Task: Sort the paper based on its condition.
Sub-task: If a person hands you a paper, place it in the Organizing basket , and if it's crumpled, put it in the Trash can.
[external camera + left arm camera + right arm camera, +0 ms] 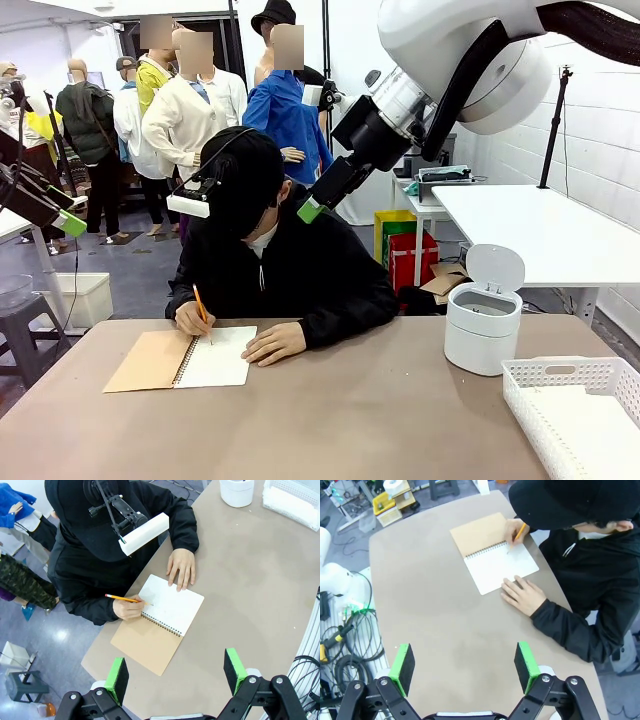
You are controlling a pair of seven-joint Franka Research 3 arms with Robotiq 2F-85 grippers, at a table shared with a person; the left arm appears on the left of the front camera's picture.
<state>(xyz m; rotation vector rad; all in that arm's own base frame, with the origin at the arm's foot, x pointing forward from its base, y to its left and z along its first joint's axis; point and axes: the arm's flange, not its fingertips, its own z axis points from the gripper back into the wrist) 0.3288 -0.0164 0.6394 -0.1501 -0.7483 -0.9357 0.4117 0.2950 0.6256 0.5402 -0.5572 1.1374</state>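
Note:
A person sits at the far side of the table and writes with a pencil (200,304) on the white page of an open spiral notebook (182,358) with a brown cover. The other hand (272,344) lies flat on the page's edge. The page is still bound in the notebook (161,621); the loose paper is in the white basket. My left gripper (176,675) hangs high over the table's near left, open and empty, and appears at the picture's left edge (62,218). My right gripper (464,666) is open and empty too, raised in front of the person (315,205).
A small white bin (484,325) with its lid up stands at the table's right. A white plastic basket (575,405) sits at the near right corner. Cables hang off the table's side (350,645). A white table stands beyond on the right.

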